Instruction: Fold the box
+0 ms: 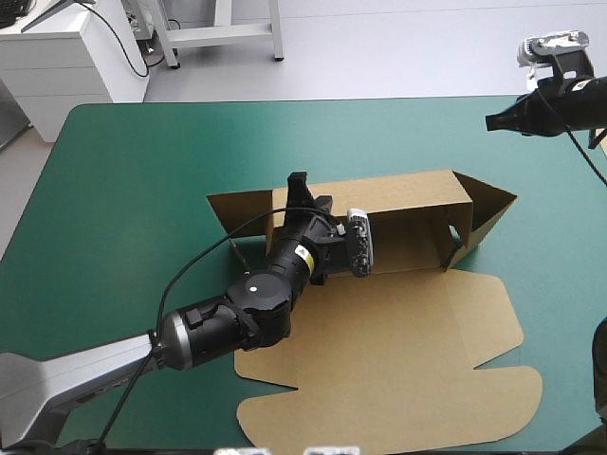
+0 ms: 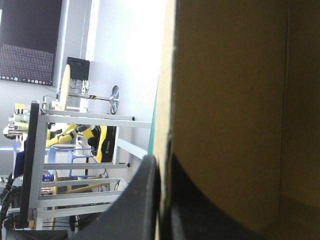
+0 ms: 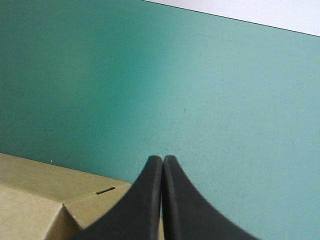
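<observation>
Left hand (image 2: 161,160) is pinching a raised wall of the box (image 1: 408,194); right hand (image 3: 162,161) is hanging closed, empty. We are judging the board light, stiff, best gripped at edges.

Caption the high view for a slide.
Left gripper shut on the box at its raised far wall; right gripper, shut, hangs clear to its right.

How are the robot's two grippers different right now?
The left gripper is shut on the raised far wall of the box; the right gripper is shut on nothing. The left gripper reaches in over the middle of the table, while the right gripper hangs toward the table's far right corner, off the box. Both have black fingers pressed together.
</observation>
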